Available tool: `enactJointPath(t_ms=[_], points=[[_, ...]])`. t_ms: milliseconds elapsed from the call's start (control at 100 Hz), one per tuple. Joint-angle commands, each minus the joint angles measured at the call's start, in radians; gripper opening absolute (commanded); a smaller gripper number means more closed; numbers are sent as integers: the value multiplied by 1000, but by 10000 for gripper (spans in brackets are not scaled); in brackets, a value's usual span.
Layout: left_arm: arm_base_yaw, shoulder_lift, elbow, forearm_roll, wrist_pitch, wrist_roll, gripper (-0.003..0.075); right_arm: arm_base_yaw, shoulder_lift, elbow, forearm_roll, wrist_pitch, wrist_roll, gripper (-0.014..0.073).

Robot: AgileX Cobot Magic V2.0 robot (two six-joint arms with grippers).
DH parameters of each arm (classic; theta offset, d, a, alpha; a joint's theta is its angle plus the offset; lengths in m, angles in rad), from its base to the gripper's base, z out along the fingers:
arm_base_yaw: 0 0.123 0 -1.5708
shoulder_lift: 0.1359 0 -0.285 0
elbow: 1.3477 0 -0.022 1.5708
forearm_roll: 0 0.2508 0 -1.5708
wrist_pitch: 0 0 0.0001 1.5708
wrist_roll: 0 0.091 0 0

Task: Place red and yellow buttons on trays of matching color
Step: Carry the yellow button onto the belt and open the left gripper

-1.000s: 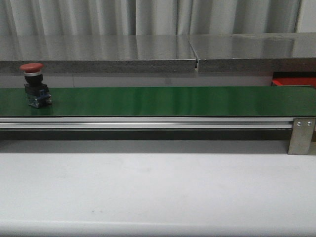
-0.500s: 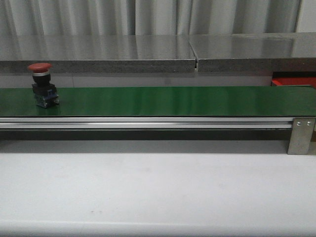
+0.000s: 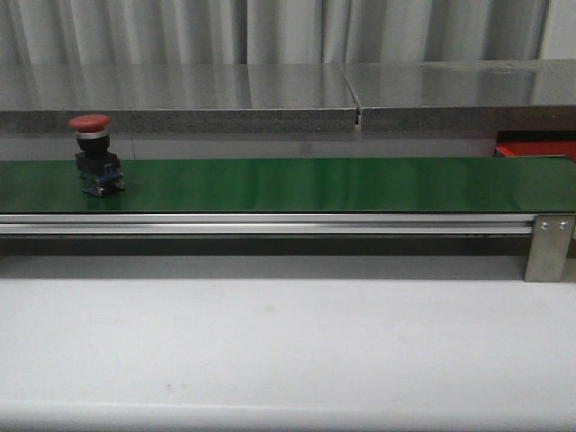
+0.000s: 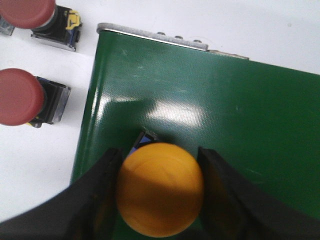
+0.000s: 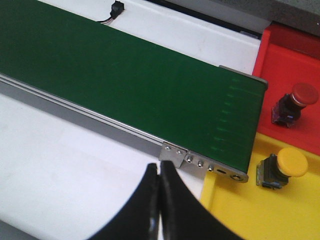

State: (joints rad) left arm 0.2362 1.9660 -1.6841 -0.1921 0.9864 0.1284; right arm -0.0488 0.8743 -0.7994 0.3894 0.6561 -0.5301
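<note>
A red button [image 3: 94,155] stands upright on the green belt [image 3: 315,184] at its left end in the front view. Over the belt's end [image 4: 225,110], my left gripper [image 4: 160,192] is shut on a yellow button [image 4: 160,187], its fingers [image 4: 102,175] pressing both sides of the cap. My right gripper [image 5: 159,170] is shut and empty above the white table, near the belt's other end. Beside it, the red tray [image 5: 285,45] holds a red button [image 5: 295,102], and the yellow tray [image 5: 235,210] holds a yellow button [image 5: 282,167]. Neither gripper shows in the front view.
Two more red buttons [image 4: 22,97] [image 4: 35,15] lie on the white table beside the belt's end. An aluminium rail [image 3: 270,223] with a bracket [image 3: 549,245] runs along the belt's front. A grey shelf [image 3: 180,99] lies behind. The red tray's corner [image 3: 535,147] shows far right.
The red button has ridden the belt to the right, about 20 pixels over the second. Nothing else in the front view has moved.
</note>
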Motion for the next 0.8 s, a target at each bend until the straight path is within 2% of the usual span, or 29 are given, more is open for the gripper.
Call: enactJointPath(t_ms=[0, 110, 150, 230, 300, 620, 790], points=[[-5, -47, -30, -30, -15, 16, 335, -1, -10, -23, 20, -67, -6, -118], [-5, -47, -30, -65, -10, 17, 659, -1, -10, -23, 20, -67, -6, -118], [-6, -47, -30, -75, -10, 17, 722, -1, -10, -23, 20, -67, -6, -118], [-14, -51, -30, -81, -10, 30, 661, -1, -10, -23, 20, -67, -6, -118], [-24, -60, -32, -89, -10, 38, 640, -1, -10, -23, 20, -67, -6, -118], [-69, -194, -46, -90, -53, 80, 640, -1, -10, -23, 20, -67, -6, -118], [-103, -329, 32, -90, -111, 98, 639, -1, -10, -23, 20, -67, -6, -118]])
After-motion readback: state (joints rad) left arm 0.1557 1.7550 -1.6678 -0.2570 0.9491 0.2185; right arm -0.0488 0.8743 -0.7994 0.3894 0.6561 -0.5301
